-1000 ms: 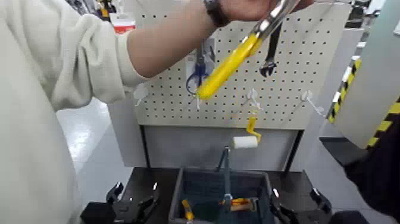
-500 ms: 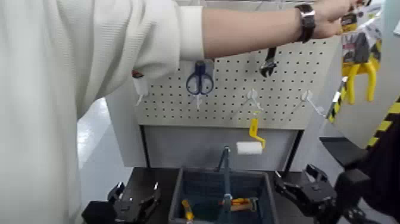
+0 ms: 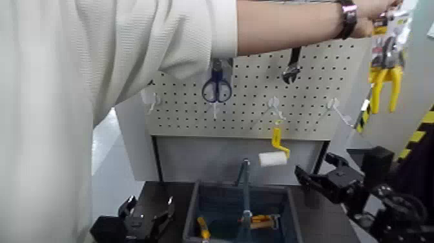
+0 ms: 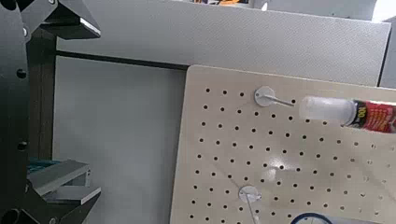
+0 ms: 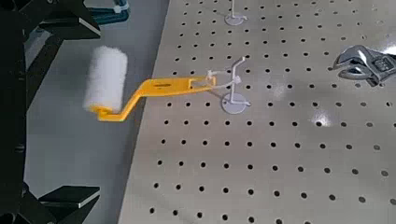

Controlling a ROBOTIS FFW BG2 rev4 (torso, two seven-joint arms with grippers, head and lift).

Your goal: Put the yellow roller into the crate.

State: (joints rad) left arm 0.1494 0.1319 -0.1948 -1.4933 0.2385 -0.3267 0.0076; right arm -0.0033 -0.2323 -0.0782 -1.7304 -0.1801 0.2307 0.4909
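The small paint roller with a white fluffy sleeve and bent yellow plastic handle (image 3: 275,150) hangs by its handle from a clear plastic hook (image 5: 232,93) on the white perforated pegboard (image 3: 258,97), its sleeve at the bottom, just above and behind the crate. In the right wrist view the roller (image 5: 126,89) is free of any grip, and the dark fingers at the frame edge stand spread apart on either side of it, well short of touching.

The dark blue-grey slotted plastic crate (image 3: 194,216) sits on the black table below the pegboard, its upright central handle bar (image 3: 245,187) rising in the middle. Inside lie a few tools with yellow and orange parts.

The right gripper (image 3: 321,176) is raised beside the crate's right edge, jaws open, pointing toward the roller but apart from it. The left gripper (image 3: 147,216) is held above the table just left of the crate, its fingers spread and holding nothing.

On the pegboard, blue-handled scissors (image 3: 216,84) hang to the upper left of the roller and a dark wrench (image 3: 292,64) above it. A person in a cream ribbed sleeve (image 3: 97,71) reaches across the top of the head view, wearing a wristwatch (image 3: 349,16), the hand (image 3: 376,10) holding a retail pack of yellow-handled pliers (image 3: 385,61) at the board's upper right. A small tube bottle (image 4: 350,112) hangs on a hook in the left wrist view.
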